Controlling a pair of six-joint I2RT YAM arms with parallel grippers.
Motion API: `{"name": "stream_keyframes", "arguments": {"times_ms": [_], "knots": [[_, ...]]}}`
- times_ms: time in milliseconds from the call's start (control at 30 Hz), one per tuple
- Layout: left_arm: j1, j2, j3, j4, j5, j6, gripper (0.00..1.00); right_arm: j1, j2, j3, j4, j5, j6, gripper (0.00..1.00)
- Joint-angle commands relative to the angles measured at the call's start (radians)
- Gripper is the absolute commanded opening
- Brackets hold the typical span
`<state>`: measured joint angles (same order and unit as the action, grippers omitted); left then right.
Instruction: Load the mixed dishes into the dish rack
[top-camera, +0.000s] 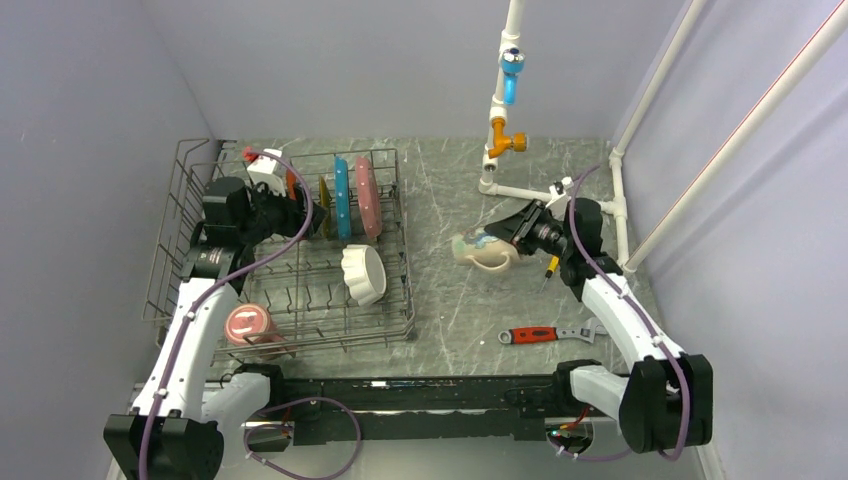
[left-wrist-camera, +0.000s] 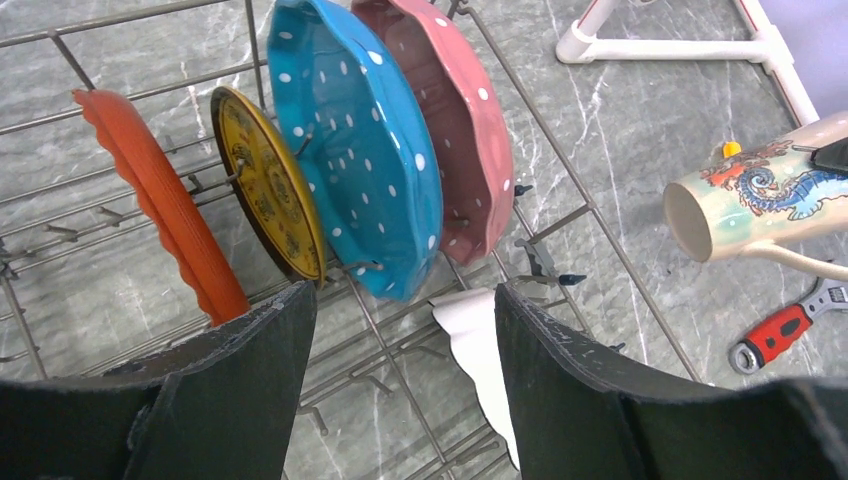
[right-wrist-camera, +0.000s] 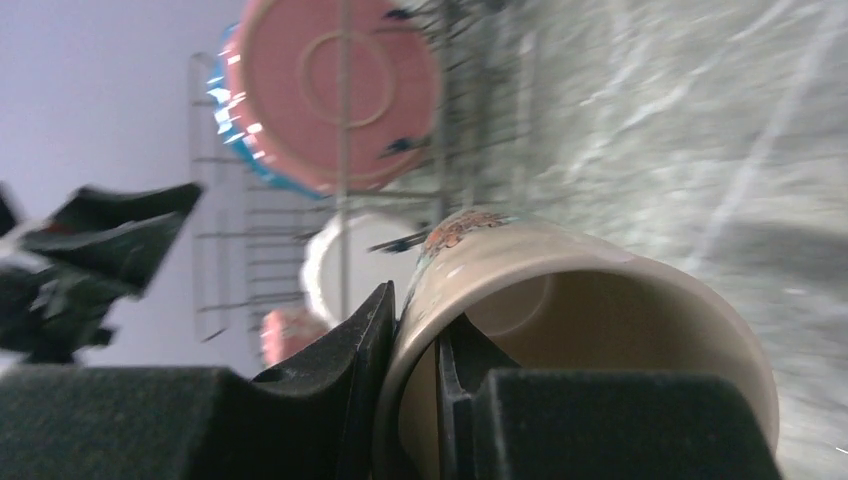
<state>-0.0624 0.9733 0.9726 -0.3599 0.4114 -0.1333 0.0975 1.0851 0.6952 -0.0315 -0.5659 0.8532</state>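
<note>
Since the right pincer (right-wrist-camera: 415, 330) has the cream cup (right-wrist-camera: 600, 330) by the rim, one finger inside the mouth and one outside, the step in hand reads as carrying it over to the dish rack (top-camera: 408, 290). Jaws are nearly closed, with only the cup wall between them. The cup is on its side ahead of the fingertips, handle out to the side. It's clear of the bench (top-camera: 450, 300).

The rack is to that pincer's left, well apart. The left pincer (left-wrist-camera: 400, 300) hangs over the rack, jaws wide, holding nothing. Just beyond its tips, upright in the tines: orange plate (left-wrist-camera: 160, 200), yellow patterned plate (left-wrist-camera: 270, 195), blue plate (left-wrist-camera: 360, 150), pink plate (left-wrist-camera: 450, 120). The white scalloped bowl (top-camera: 364, 272) is just under its right finger. The pink mug (top-camera: 248, 325) is back toward that arm's base.

Doing it well, my read:
- The rim pinch is thin and off-centre, so the cup will likely want to swing. Go slow, no wrist snaps.
- Lift enough to clear the rack's side wall before crossing.
- Aim for free tines near the bowl, mouth down.
- The left arm sits over the drop zone, so keep the two apart.
- Open only once the cup is seated.
</note>
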Motion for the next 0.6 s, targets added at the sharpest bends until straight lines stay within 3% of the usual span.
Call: {"name": "stream_keyframes", "arguments": {"times_ms": [0,167,300,367,467,567], "knots": [[-0.004,-0.004,-0.010,0.067,0.074,0.001,0.71,0.006,-0.008,-0.065,0.632,-0.307,0.384,0.00],[-0.004,0.005,-0.029,0.125,0.187,-0.027,0.70,0.028,-0.008,-0.120,0.833,-0.293,0.549,0.00],[-0.013,0.033,-0.068,0.265,0.435,-0.121,0.68,0.034,0.003,-0.157,0.931,-0.278,0.621,0.00],[-0.035,0.044,-0.093,0.410,0.528,-0.208,0.67,0.039,0.013,-0.181,1.004,-0.264,0.665,0.00],[-0.135,0.054,-0.114,0.527,0.549,-0.337,0.67,0.050,0.043,-0.216,1.141,-0.245,0.734,0.00],[-0.247,0.047,-0.148,0.604,0.484,-0.435,0.68,0.065,0.085,-0.226,1.276,-0.237,0.797,0.00]]}}
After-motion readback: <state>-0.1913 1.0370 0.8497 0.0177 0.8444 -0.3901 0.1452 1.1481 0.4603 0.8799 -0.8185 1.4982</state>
